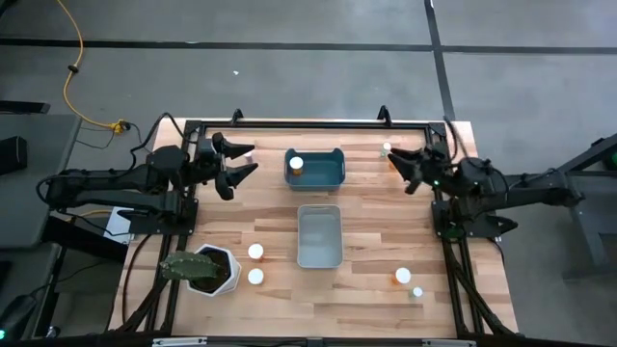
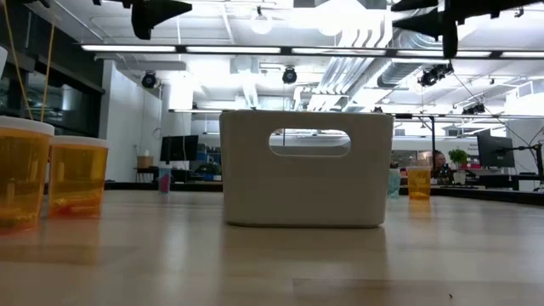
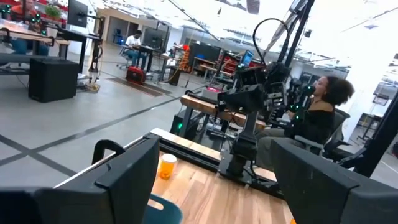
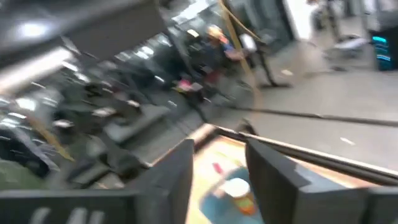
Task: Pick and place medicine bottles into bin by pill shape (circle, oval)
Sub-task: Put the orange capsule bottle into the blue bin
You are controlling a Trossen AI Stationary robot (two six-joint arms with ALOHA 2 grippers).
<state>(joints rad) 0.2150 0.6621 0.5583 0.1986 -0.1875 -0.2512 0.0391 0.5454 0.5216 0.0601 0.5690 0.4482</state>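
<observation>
Left gripper (image 1: 241,162) hovering, fingers spread and empty; right gripper (image 1: 399,166) likewise, by an amber white-capped medicine bottle (image 1: 388,150) at the far right of the wooden tabletop (image 1: 366,222). Best lowered squarely over that cap before pinching, clear of the blue plastic bin (image 1: 315,167)

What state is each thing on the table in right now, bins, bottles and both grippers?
Blue bin: holds one upright bottle.
Grey bin: empty.
Two bottles beside plant pot: upright, capped.
Two bottles near right corner: upright.
Left gripper: fingers open, empty.
Right gripper: fingers open, empty.
</observation>
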